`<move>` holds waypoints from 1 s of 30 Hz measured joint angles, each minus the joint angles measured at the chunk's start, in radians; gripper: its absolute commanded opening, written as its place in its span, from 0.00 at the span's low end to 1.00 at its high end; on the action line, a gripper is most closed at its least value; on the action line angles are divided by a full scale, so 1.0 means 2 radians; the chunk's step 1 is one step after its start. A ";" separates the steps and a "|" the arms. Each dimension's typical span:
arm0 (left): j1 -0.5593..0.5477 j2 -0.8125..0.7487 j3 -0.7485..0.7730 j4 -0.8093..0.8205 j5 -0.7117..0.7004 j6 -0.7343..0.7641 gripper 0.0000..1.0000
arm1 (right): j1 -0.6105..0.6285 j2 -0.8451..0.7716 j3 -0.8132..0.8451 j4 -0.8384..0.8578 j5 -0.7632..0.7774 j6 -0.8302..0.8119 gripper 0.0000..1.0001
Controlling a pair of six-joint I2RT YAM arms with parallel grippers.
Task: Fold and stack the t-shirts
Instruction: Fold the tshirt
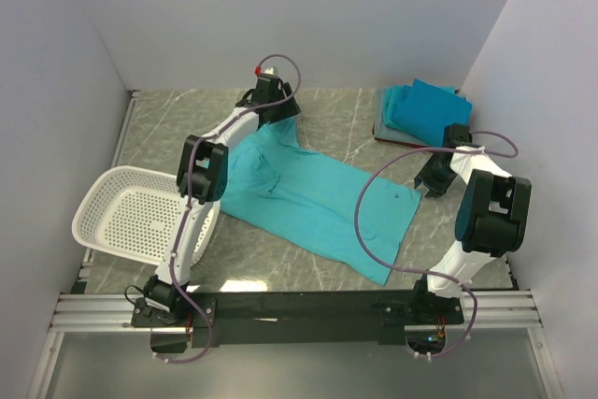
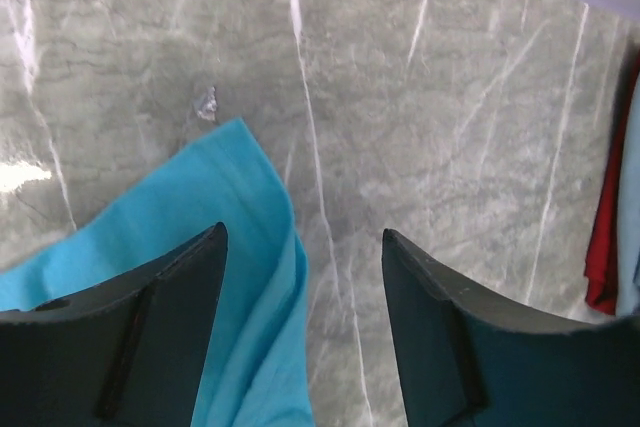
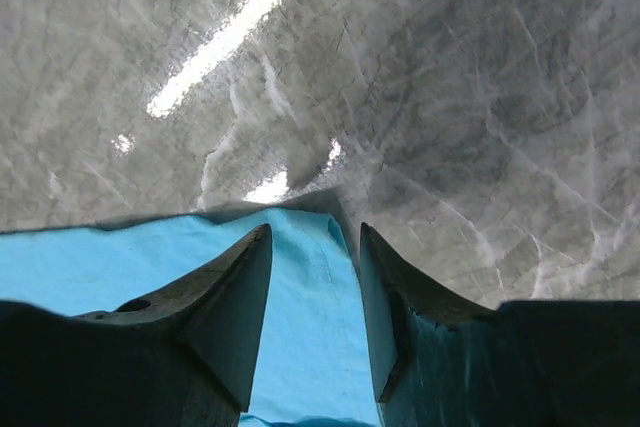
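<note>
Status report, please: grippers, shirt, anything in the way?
Left gripper open over far edge of teal t-shirt. Right gripper open, straddling its right corner. Shirt spread out, unfolded. Folded stack far right, apart from it.

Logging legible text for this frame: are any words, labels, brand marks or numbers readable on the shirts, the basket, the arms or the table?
No text can be read in any view.
Spread teal t-shirt: no print or tag visible.
Folded shirt stack: none.
White basket: none.
Left arm, right arm: no legible markings.
</note>
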 measured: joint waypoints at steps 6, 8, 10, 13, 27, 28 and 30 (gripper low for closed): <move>-0.001 0.011 0.005 0.009 -0.013 0.002 0.68 | 0.000 0.021 0.000 0.006 0.000 0.000 0.47; -0.002 0.011 0.005 0.009 -0.015 0.003 0.67 | 0.000 0.024 0.001 0.009 0.000 0.000 0.47; -0.002 0.012 0.005 0.011 -0.016 0.003 0.65 | 0.000 0.024 0.001 0.010 0.000 0.001 0.45; -0.004 0.012 0.005 0.009 -0.018 0.007 0.60 | 0.000 0.025 0.001 0.010 0.001 0.001 0.43; -0.014 0.012 0.004 -0.007 -0.056 0.016 0.41 | -0.002 0.027 -0.003 0.022 0.001 0.006 0.20; -0.015 0.012 0.004 -0.008 -0.060 0.018 0.39 | -0.002 0.027 -0.003 0.022 0.001 0.006 0.20; -0.017 0.012 0.003 -0.009 -0.066 0.020 0.36 | -0.002 0.027 -0.003 0.022 0.001 0.007 0.17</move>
